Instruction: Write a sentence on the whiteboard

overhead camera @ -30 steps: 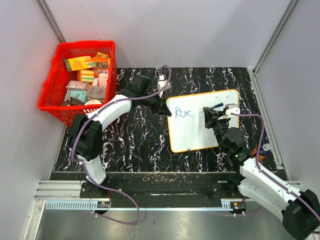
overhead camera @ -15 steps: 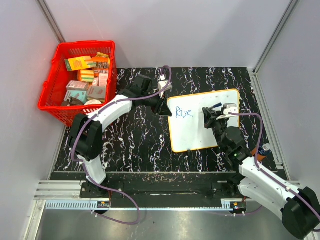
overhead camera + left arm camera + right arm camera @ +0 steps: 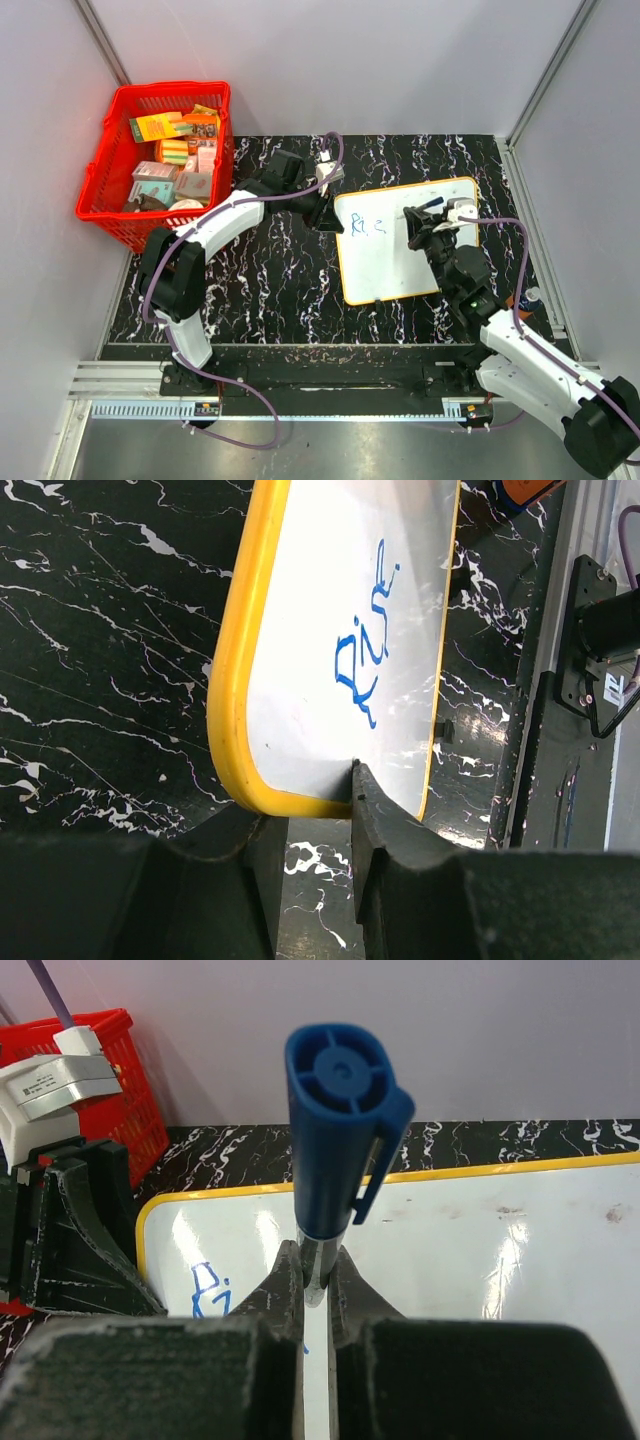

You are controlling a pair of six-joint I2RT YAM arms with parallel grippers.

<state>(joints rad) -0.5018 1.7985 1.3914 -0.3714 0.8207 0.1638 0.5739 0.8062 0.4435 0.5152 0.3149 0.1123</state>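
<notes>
The whiteboard (image 3: 395,265), white with an orange-yellow rim, lies on the black marbled table right of centre. The sentence (image 3: 368,229) is one blue word near its far left corner, reading about "Rise" in the left wrist view (image 3: 362,650). My left gripper (image 3: 328,215) is shut on the whiteboard's rim at that corner (image 3: 312,810). My right gripper (image 3: 425,228) is shut on a blue marker (image 3: 340,1110), capped end up, over the board's far middle (image 3: 500,1250). The marker's tip is hidden behind my fingers.
A red basket (image 3: 160,160) full of small boxes stands at the far left. An orange object (image 3: 520,300) lies by the table's right edge. Grey walls close in the far side and both flanks.
My right gripper with the marker has moved a little toward the far edge of the board. The left gripper and the board have stayed nearly still.
</notes>
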